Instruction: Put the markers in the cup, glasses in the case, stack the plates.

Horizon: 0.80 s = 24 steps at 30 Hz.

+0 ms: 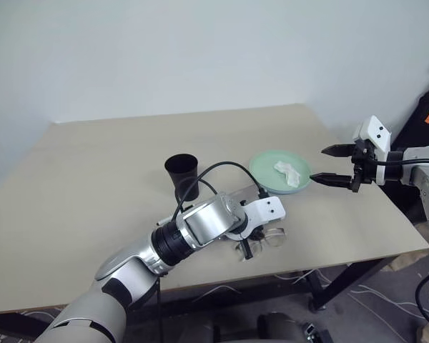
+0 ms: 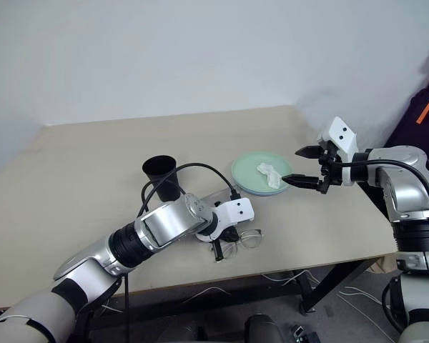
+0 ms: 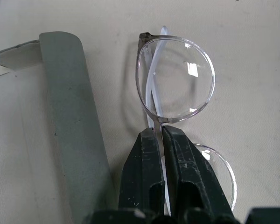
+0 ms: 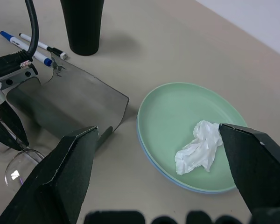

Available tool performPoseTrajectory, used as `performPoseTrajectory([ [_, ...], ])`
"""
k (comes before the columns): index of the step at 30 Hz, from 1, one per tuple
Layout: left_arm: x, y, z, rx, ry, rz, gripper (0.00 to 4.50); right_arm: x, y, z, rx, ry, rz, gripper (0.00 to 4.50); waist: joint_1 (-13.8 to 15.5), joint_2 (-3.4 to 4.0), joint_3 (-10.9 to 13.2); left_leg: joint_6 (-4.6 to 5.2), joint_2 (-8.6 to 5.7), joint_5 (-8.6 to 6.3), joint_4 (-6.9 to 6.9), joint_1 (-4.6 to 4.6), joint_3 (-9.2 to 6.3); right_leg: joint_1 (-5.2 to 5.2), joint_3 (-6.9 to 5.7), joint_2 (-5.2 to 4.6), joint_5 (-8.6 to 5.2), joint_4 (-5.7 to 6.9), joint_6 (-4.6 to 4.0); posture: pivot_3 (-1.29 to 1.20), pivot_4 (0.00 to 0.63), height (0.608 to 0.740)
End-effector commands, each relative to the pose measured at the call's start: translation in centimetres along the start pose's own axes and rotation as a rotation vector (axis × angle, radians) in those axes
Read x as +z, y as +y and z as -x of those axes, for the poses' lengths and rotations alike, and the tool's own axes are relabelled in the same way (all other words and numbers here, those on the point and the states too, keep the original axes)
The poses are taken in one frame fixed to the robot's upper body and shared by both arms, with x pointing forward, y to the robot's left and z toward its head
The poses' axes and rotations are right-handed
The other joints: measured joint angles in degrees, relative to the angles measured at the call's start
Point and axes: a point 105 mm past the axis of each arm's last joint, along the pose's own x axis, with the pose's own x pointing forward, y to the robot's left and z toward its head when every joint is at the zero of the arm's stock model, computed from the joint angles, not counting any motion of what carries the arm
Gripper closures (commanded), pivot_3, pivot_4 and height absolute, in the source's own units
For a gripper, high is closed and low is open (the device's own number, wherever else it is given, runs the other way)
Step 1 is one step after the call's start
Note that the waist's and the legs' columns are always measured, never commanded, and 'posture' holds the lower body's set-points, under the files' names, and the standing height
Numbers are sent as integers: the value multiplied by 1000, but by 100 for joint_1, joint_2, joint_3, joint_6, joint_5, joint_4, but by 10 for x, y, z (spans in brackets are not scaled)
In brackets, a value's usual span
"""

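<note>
The clear-framed glasses (image 3: 175,79) lie on the table near its front edge. My left gripper (image 3: 159,133) points down at them and is shut on the frame at the bridge. The open grey case (image 3: 72,121) lies right beside them. Two markers (image 4: 42,46), one blue-capped and one black-capped, lie next to the black cup (image 1: 182,175). The mint green plate (image 1: 268,171) sits on the light blue plate, whose rim shows beneath it. My right gripper (image 1: 329,164) hovers open just right of the plates, holding nothing.
A crumpled white tissue (image 4: 198,149) lies on the green plate. A black cable (image 1: 214,171) loops over my left wrist. The table's right edge (image 1: 386,193) runs under my right arm, and a dark bag (image 1: 425,118) stands beyond it.
</note>
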Motion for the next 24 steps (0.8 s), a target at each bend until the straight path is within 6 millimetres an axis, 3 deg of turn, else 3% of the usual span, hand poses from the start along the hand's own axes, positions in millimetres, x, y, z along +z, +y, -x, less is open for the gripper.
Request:
performPoseTrajectory([
  [1,25,13,17,50,-104,-37,4453,16,-5,6,-27,-38,50,0,0,0,0,0,0,0,0,0,0,0,1,0,0,0,0,0,0,727],
  [7,52,34,58,71,-222,16,4453,17,-7,4,-29,-40,52,0,-1,-2,1,1,-2,1,0,-2,0,-2,3,0,0,1,0,0,0,727],
  [12,51,72,86,196,-233,14,4453,18,-8,1,-30,-47,54,0,-14,0,0,1,-2,1,-10,4,1,-3,6,2,-1,2,1,0,0,727],
  [14,42,89,88,268,-193,-17,4453,19,-9,0,-30,-53,57,0,-17,1,0,1,-2,1,-10,6,1,-4,9,4,-1,6,1,0,0,727],
  [17,34,100,84,296,-167,-36,4453,20,-10,-2,-30,-57,60,0,-9,-1,1,2,-2,1,-8,5,0,-3,11,5,-1,7,1,0,0,727],
  [24,16,101,59,274,-122,-43,4453,23,-10,-2,-30,-66,66,0,11,-2,1,15,-17,-5,-6,-5,4,-3,41,5,-11,6,20,0,0,727],
])
